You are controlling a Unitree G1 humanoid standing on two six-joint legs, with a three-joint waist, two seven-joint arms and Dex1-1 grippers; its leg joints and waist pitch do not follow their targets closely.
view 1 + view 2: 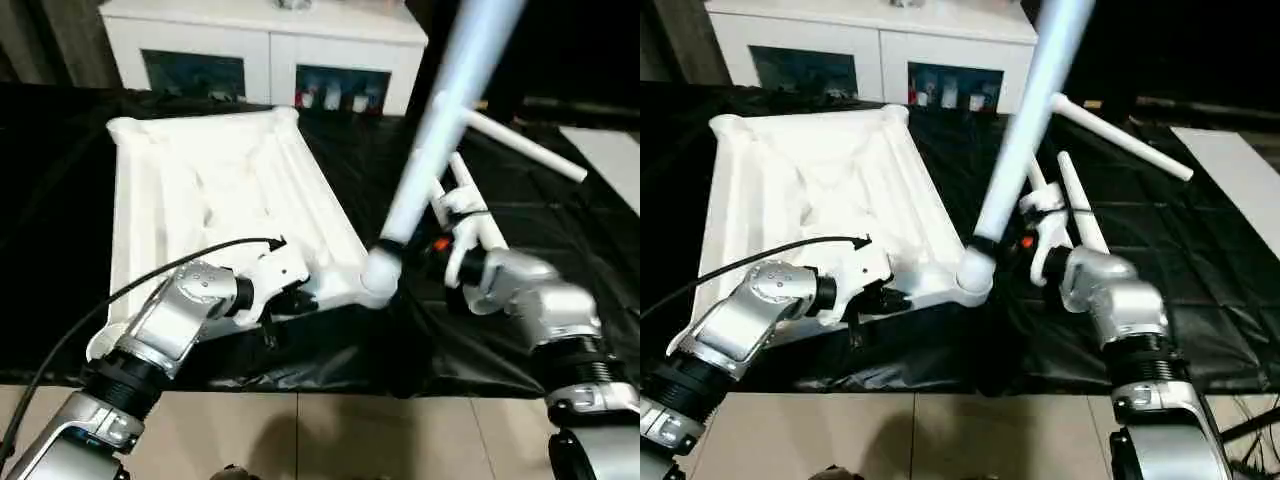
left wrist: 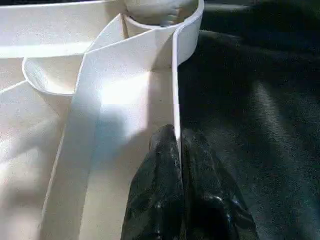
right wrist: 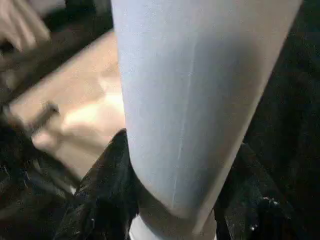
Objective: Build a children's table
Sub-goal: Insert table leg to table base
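I'm fitting a leg (image 1: 440, 120) into the corner socket (image 1: 380, 277) at 5 o'clock of the upturned table top (image 1: 200, 190) on the black sheet. My left gripper (image 2: 176, 150) has its fingers pressed together on the top's rim (image 2: 176, 90), while the right gripper (image 1: 415, 252) clasps the leg's base. Next, I judge, the leg needs seating straight and firmly home.

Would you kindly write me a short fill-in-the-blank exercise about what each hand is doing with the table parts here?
1. The left hand is shut on the tabletop's ____.
2. The right hand grips a white ____ that rises from the tabletop's near corner.
3. The tabletop lies with its ribbed underside facing ____.
4. Everything rests on a ____ cloth.

Missing words: rim; leg; up; black
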